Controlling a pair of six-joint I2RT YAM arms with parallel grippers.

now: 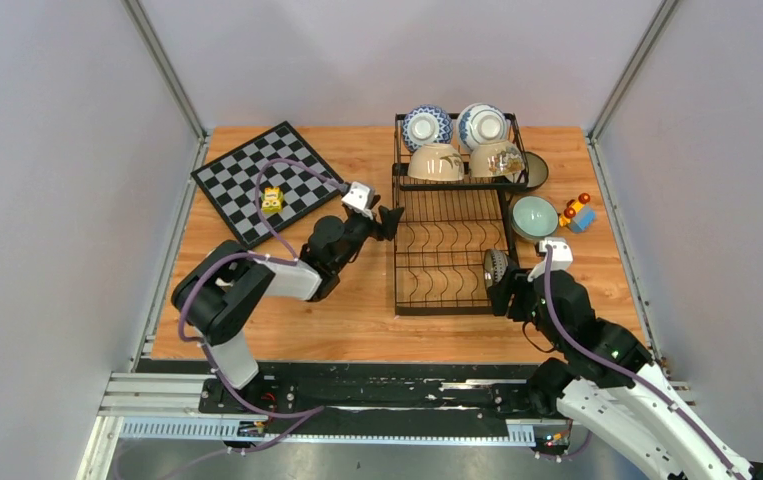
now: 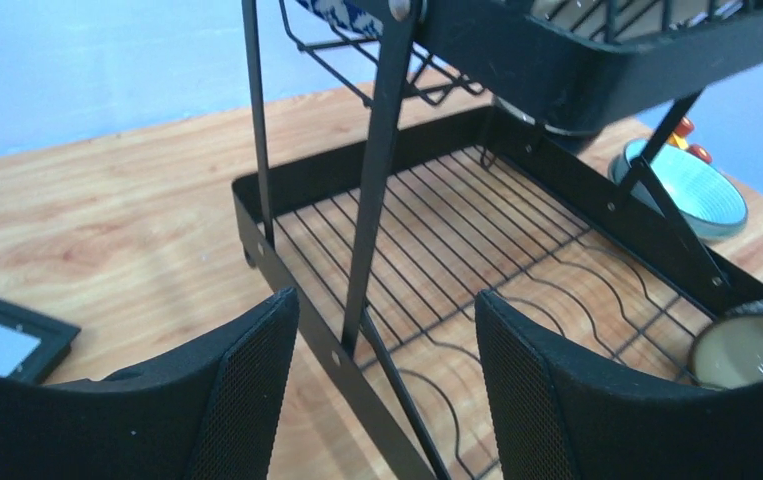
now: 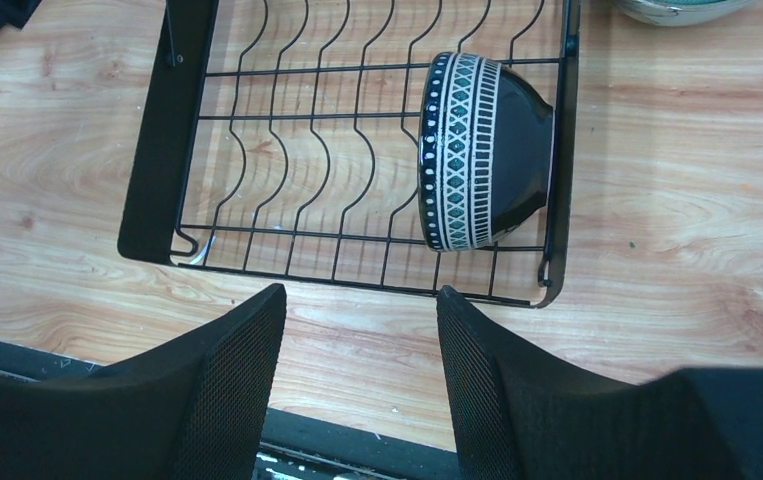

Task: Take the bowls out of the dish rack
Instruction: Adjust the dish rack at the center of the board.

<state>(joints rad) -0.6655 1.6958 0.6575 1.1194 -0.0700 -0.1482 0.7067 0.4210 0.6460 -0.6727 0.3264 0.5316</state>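
The black wire dish rack [image 1: 403, 262] stands right of centre. Its upper basket holds two blue-and-white bowls [image 1: 427, 127] and two beige bowls [image 1: 436, 162]. A dark bowl with a white pattern [image 3: 482, 150] lies on its side in the lower tray's front right corner [image 1: 497, 265]. A pale teal bowl [image 1: 534, 217] sits on the table right of the rack. My left gripper [image 2: 387, 300] is open at the rack's left side [image 1: 394, 220], nothing between its fingers. My right gripper [image 3: 359, 295] is open above the rack's front edge [image 1: 502, 298], short of the dark bowl.
A chessboard [image 1: 257, 180] with a small yellow toy [image 1: 272, 200] lies at the back left. A dark bowl [image 1: 536, 170] sits behind the teal one, beside the upper basket. A colourful toy [image 1: 577, 213] stands at the right table edge.
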